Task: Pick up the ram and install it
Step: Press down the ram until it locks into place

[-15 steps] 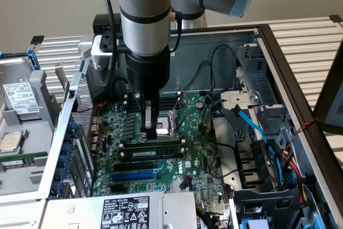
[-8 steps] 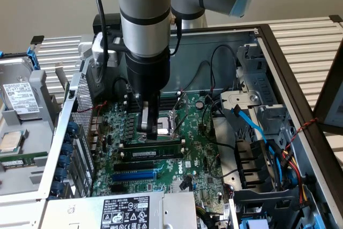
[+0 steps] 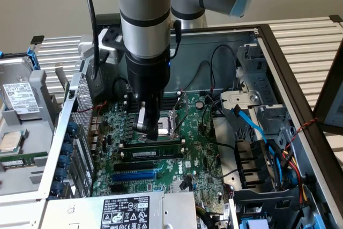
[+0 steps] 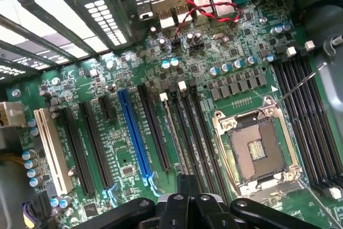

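Claw [image 3: 151, 130]: closed, empty, poised low over motherboard [image 3: 203, 156], just beside CPU socket [image 3: 167, 123].
Ram [image 3: 153, 153]: seated lengthwise in a black memory slot, just in front of CPU socket, directly beneath claw; edge visible in wrist view [image 4: 177, 132].
Blue slot [image 3: 134, 175]: parallel to ram, farther from CPU socket.

ram stick [image 3: 154, 153]: two | blue slot [image 4: 134, 134]: one | white slot [image 4: 52, 152]: one | processor socket [image 4: 254, 151]: one | gripper [image 3: 151, 131]: one
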Available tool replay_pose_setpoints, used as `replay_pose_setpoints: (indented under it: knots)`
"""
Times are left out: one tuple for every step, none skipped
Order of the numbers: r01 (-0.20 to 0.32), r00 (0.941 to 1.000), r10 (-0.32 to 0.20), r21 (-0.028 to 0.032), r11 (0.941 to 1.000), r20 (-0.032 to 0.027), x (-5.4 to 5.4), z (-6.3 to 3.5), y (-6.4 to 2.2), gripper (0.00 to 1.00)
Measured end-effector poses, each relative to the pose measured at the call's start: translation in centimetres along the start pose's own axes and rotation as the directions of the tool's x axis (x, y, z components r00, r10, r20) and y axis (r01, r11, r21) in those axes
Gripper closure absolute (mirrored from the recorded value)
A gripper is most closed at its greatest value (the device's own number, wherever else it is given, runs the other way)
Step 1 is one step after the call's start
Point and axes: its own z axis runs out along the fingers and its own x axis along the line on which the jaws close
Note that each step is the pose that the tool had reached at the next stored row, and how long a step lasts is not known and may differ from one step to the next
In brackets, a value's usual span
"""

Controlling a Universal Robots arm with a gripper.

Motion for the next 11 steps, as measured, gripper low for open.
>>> replay_pose_setpoints:
  knots:
    - [-0.019,0.9998,0.019,0.0007,0.9998,0.0007,0.0,0.02,0.0,0.9]
    - [-0.036,0.9993,0.036,0.0012,0.9993,0.0013,0.0,0.04,0.0,0.9]
    - [-0.055,0.9985,0.055,0.0018,0.9985,0.002,0.0,0.06,0.0,0.9]
    - [-0.073,0.9973,0.073,0.0024,0.9973,0.0027,0.0,0.08,0.0,0.9]
    - [-0.091,0.9958,0.091,0.003,0.9958,0.0034,0.01,0.1,0.0,0.9]
    - [-0.109,0.994,0.109,0.0036,0.994,0.0041,0.01,0.11,0.0,0.9]
    - [-0.126,0.992,0.126,0.0041,0.992,0.0047,0.01,0.13,0.0,0.9]
    - [-0.145,0.9894,0.145,0.0046,0.9894,0.0055,0.01,0.15,-0.01,0.9]
    - [-0.164,0.9865,0.164,0.0052,0.9865,0.0064,0.01,0.18,-0.01,0.9]
    - [-0.181,0.9834,0.181,0.0057,0.9834,0.0071,0.01,0.19,-0.01,0.9]
    - [-0.199,0.98,0.199,0.0061,0.98,0.0078,0.01,0.21,-0.01,0.9]
